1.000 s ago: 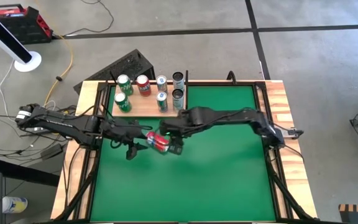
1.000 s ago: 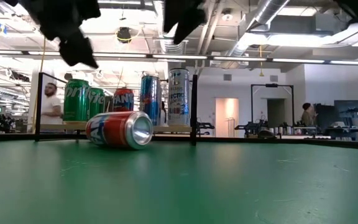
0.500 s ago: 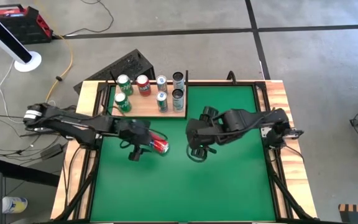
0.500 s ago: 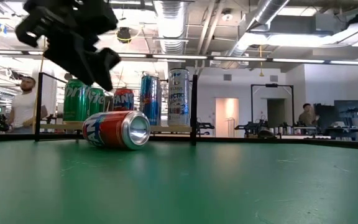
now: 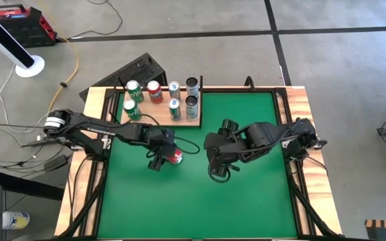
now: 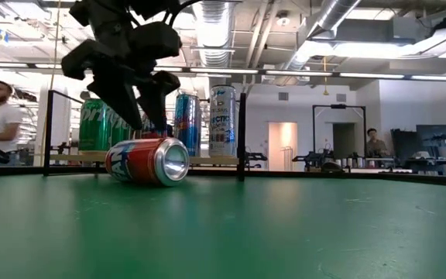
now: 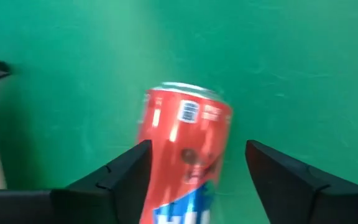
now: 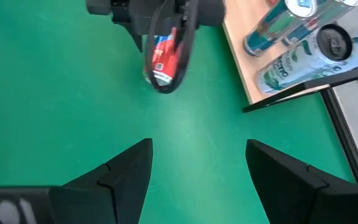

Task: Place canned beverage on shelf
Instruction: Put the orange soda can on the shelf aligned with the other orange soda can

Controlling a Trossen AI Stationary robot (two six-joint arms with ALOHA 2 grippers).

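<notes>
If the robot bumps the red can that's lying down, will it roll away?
Probably yes. The red can lies on its round side on the flat green mat, so a sideways nudge would likely roll it. The left gripper hangs open above it, too high to stop it. Its smooth metal may be a bit slippery.

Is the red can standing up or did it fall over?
Fallen over. The red and blue metal can lies on its side on the green mat, its silver end facing sideways, not up.

red can [image 5: 173,157] on its side, near shelf [image 5: 158,115]
</notes>
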